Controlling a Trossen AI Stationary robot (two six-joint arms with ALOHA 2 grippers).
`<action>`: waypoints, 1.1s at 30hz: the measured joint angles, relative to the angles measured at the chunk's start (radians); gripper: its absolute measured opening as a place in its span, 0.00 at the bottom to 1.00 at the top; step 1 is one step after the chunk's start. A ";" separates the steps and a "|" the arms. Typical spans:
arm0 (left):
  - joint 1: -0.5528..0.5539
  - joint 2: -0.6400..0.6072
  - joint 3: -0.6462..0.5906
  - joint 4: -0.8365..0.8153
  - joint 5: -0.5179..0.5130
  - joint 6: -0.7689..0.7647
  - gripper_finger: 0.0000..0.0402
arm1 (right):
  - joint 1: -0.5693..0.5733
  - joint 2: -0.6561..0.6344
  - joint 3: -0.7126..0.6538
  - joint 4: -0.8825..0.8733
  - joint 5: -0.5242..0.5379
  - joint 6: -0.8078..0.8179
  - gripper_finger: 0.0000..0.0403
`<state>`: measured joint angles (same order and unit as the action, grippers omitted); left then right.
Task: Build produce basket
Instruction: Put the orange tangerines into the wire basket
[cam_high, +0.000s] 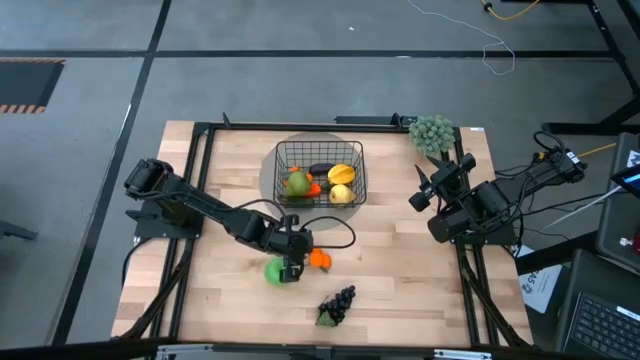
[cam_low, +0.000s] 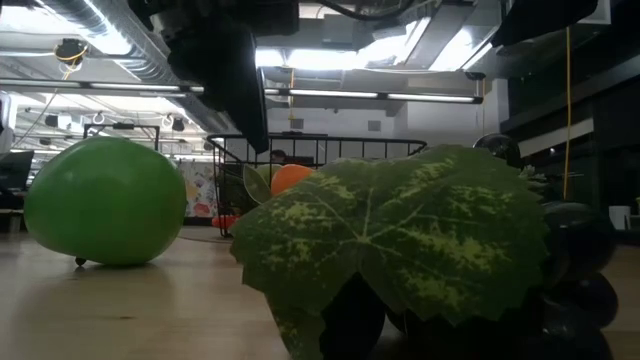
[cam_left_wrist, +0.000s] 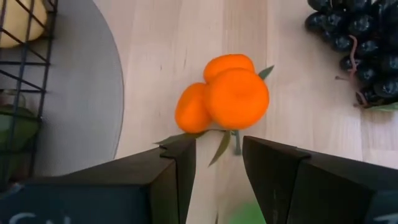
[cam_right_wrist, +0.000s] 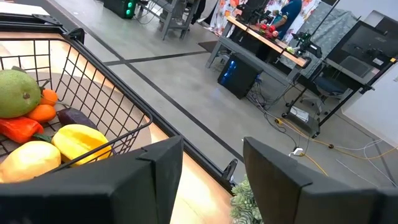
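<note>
A cluster of oranges (cam_left_wrist: 227, 99) with small green leaves lies on the wooden table. My left gripper (cam_left_wrist: 219, 146) hovers open just short of it, fingers slanting down, one on either side of the leaves without touching. A green apple (cam_high: 274, 271) rests on the table right beside this gripper, and dark grapes with a leaf (cam_high: 338, 305) lie nearer the front edge. The black wire basket (cam_high: 320, 172) stands at the back centre holding a pear, eggplant, carrot and yellow fruits. My right gripper (cam_right_wrist: 212, 146) waits open, raised at the table's right, facing the back edge.
The basket stands on a flat grey round disc (cam_left_wrist: 81, 93). A pale grey-green bushy cluster (cam_high: 432, 133) sits at the back right corner. A black frame (cam_high: 200, 130) runs around the table's edge. In the low view the grape leaf (cam_low: 400, 235) fills the foreground.
</note>
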<state>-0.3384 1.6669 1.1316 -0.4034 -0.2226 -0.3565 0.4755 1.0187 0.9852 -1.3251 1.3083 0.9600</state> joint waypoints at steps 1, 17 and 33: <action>-0.002 0.000 0.000 0.000 -0.004 0.000 0.30 | 0.000 0.000 0.000 0.000 0.000 0.000 0.43; -0.007 0.115 -0.001 0.022 0.027 0.053 0.28 | 0.000 0.000 0.000 0.000 0.000 0.000 0.43; -0.001 0.114 -0.001 0.091 0.023 0.055 0.28 | 0.000 0.000 0.000 0.000 0.000 0.000 0.43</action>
<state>-0.3397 1.7813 1.1309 -0.3126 -0.2001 -0.3020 0.4755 1.0187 0.9855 -1.3254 1.3079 0.9600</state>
